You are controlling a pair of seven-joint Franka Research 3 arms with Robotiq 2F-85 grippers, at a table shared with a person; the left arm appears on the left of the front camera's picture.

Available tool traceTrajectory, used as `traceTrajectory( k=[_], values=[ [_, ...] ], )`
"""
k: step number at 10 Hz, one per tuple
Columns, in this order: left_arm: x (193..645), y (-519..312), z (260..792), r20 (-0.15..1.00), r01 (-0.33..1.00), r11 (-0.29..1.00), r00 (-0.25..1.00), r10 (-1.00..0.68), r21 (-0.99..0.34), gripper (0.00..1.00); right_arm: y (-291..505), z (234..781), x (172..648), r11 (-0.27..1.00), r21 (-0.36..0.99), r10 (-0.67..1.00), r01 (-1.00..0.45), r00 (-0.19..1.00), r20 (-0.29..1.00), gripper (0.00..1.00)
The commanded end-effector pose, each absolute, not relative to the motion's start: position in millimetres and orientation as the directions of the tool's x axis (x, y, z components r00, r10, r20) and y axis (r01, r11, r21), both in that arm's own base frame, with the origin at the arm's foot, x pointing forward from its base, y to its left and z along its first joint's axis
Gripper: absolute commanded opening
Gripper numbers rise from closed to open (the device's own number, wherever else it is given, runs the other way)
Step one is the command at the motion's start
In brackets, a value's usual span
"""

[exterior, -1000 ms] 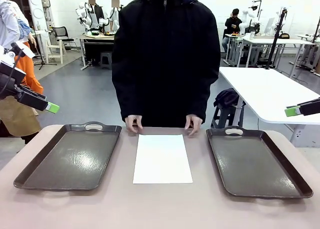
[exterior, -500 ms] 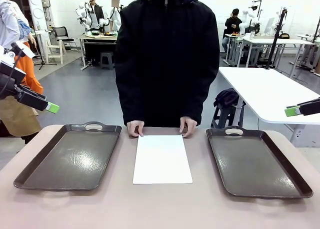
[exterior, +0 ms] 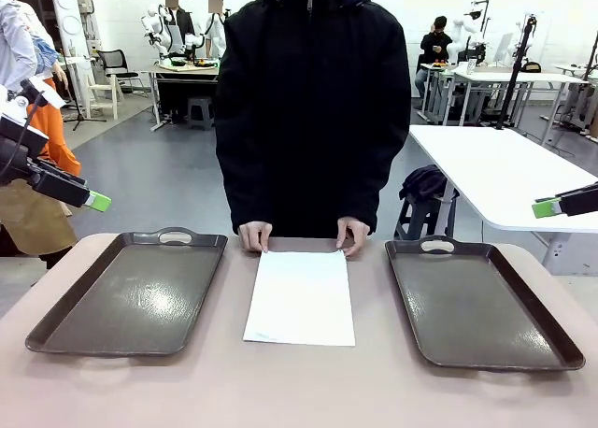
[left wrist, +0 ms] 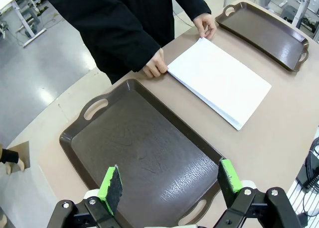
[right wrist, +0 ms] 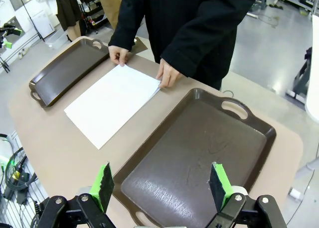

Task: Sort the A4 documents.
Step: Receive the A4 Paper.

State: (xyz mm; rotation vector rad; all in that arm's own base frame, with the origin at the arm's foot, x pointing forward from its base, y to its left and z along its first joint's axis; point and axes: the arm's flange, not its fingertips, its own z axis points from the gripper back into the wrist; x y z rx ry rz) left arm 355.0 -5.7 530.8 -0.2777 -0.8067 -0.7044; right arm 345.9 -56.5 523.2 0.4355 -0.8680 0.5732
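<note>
Between the two dark trays, on the bare middle of the table (exterior: 299, 391), lie the A4 documents (exterior: 301, 297), a neat white pile touching neither the left tray (exterior: 131, 292) nor the right tray (exterior: 476, 302). Both trays hold nothing, which suggests they are set out as the two bins for the sorting, with the pile placed where either arm can reach it. The person across the table rests one hand (exterior: 254, 235) and the other hand (exterior: 352, 234) at the pile's far corners, probably to square or steady it. The left gripper (left wrist: 171, 182) hangs high above the left tray with its green pads spread wide and nothing between them. The right gripper (right wrist: 160, 184) hangs the same way over the right tray, equally spread and empty. Both seem held back to leave the person room. How many sheets make up the pile cannot be counted: the left wrist view shows only a thin layered edge. The top sheet looks blank, so what the sorting goes by is not readable. From the front, each arm is cut off by the picture's side.
</note>
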Motion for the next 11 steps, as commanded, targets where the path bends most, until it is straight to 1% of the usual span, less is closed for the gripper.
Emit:
traceTrajectory(
  k=[1, 11],
  values=[
    [355.4, -4.6, 530.8, 0.742, 0.670, 0.742, 0.481, -0.468, 0.034, 1.00, -55.8, 521.4, 347.0, 0.762, 0.129, 0.292, -0.635, 0.514, 0.807, 1.00],
    [355.4, -4.6, 530.8, 0.742, 0.670, 0.742, 0.481, -0.468, 0.034, 1.00, -55.8, 521.4, 347.0, 0.762, 0.129, 0.292, -0.635, 0.514, 0.807, 1.00]
  ],
)
